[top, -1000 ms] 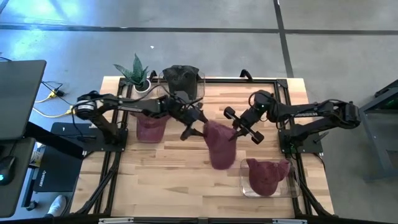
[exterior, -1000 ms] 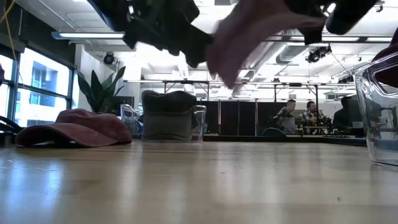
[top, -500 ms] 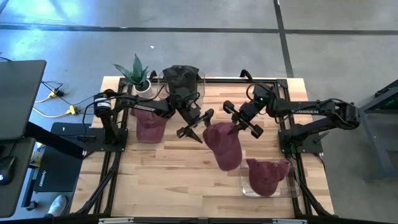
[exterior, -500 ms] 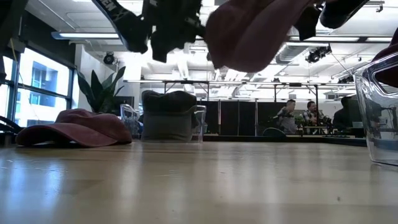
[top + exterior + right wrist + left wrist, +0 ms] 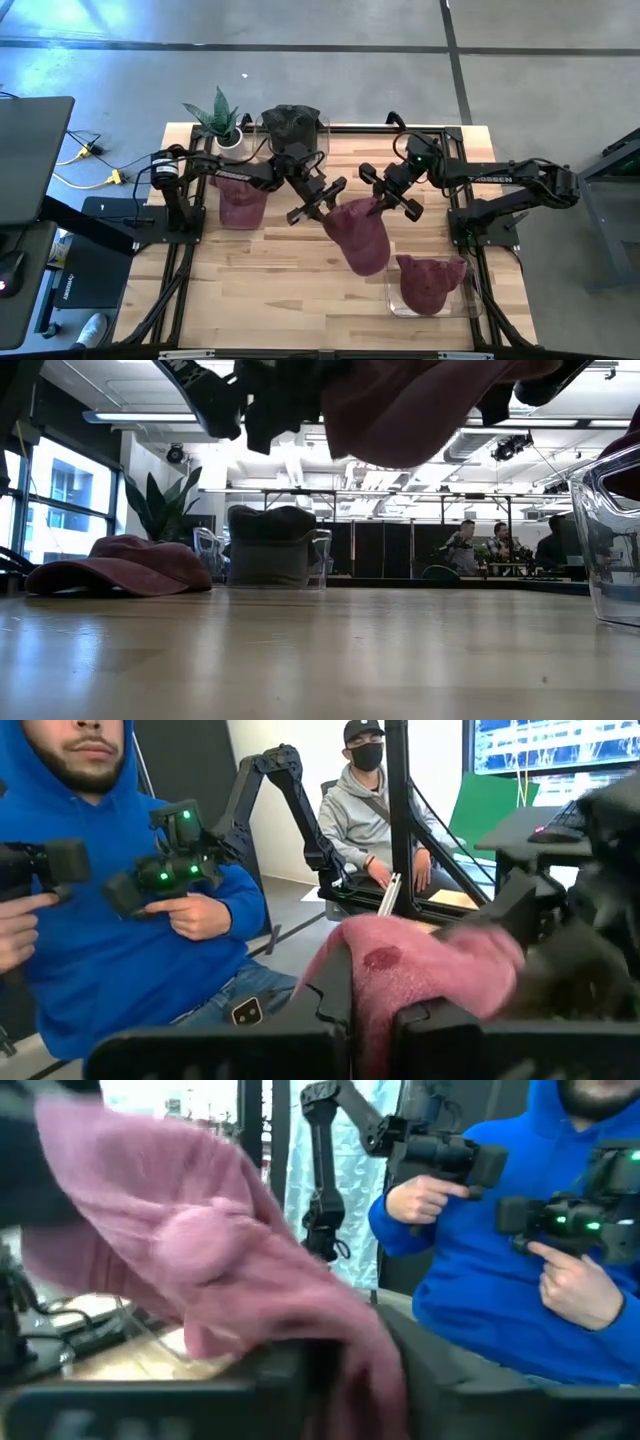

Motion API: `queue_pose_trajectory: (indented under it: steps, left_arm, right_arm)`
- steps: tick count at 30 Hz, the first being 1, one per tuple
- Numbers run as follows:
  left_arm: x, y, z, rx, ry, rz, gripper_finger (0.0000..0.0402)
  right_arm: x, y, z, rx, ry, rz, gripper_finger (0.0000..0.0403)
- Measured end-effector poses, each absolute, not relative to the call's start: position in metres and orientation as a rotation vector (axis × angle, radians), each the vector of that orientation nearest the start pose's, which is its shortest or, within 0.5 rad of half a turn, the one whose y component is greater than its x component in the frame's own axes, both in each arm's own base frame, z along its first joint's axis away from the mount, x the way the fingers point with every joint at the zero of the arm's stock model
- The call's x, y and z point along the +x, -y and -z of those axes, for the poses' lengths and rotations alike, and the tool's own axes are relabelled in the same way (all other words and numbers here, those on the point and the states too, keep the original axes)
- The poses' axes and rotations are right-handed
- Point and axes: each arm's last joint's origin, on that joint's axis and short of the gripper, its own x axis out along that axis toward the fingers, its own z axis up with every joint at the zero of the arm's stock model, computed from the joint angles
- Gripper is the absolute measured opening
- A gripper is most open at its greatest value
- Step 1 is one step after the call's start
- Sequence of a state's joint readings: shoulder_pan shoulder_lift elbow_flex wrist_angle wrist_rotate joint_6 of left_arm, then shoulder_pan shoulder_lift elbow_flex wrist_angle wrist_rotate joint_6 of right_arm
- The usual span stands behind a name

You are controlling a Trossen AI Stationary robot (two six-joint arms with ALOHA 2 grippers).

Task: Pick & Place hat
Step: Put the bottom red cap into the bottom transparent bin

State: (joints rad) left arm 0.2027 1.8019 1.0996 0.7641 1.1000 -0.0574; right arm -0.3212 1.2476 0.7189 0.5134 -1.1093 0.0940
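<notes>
A maroon cap [image 5: 358, 234] hangs in the air over the middle of the table, between both grippers. My left gripper [image 5: 322, 207] is closing on its left edge and my right gripper [image 5: 381, 206] is shut on its far right edge. In the low view the cap [image 5: 420, 405] shows high above the tabletop. The left wrist view shows the cap's crown with its button [image 5: 195, 1245]. A second maroon cap [image 5: 242, 203] lies flat on the table at the left. My left gripper is closing on the cap's left edge [image 5: 345, 1345] between its two fingers, coming level from the table's left. The cloth runs down between the fingers; the cap is clear of the table. My right gripper pinches the cap's far right edge [image 5: 378, 970] between its two fingers, coming level from the right. The cap spreads away from the fingers toward the other arm, lifted clear.
A clear bin [image 5: 470, 300] at the front right holds another maroon cap [image 5: 430, 283]. A clear container with a dark cap [image 5: 292, 128] and a potted plant [image 5: 220, 118] stand at the far edge. Two seated people [image 5: 120, 900] show beyond the table.
My left gripper has turned, gone toward the cap and begun to close on its left edge. The cap still hangs down from my right gripper.
</notes>
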Motion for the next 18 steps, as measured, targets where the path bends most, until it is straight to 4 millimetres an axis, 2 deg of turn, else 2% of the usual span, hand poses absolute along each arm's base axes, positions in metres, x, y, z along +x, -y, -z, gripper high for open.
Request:
queue_pose_trajectory:
  steps: [2,4,7,10,13,18]
  left_arm:
    - [0.386,-0.053,-0.258,-0.016,0.022,0.925,0.0037]
    - [0.387,-0.052,-0.259,-0.045,-0.008,0.967,0.0013]
    - [0.386,-0.051,-0.261,-0.082,-0.036,1.029,0.0025]
    - [0.38,-0.05,-0.27,-0.061,-0.02,1.102,0.0018]
    - [0.379,-0.05,-0.275,-0.041,0.002,1.105,0.0004]
    - [0.38,-0.05,-0.275,-0.014,0.023,1.077,0.0009]
  right_arm:
    - [0.254,0.057,-0.281,0.109,-0.054,-0.787,0.0006]
    - [0.252,0.056,-0.282,0.131,-0.063,-0.798,0.0004]
    - [0.247,0.054,-0.284,0.172,-0.095,-0.835,0.0002]
    - [0.238,0.049,-0.287,0.207,-0.133,-0.886,0.0006]
    - [0.233,0.044,-0.289,0.218,-0.15,-0.923,0.001]
    - [0.235,0.041,-0.287,0.22,-0.156,-0.92,0.0011]
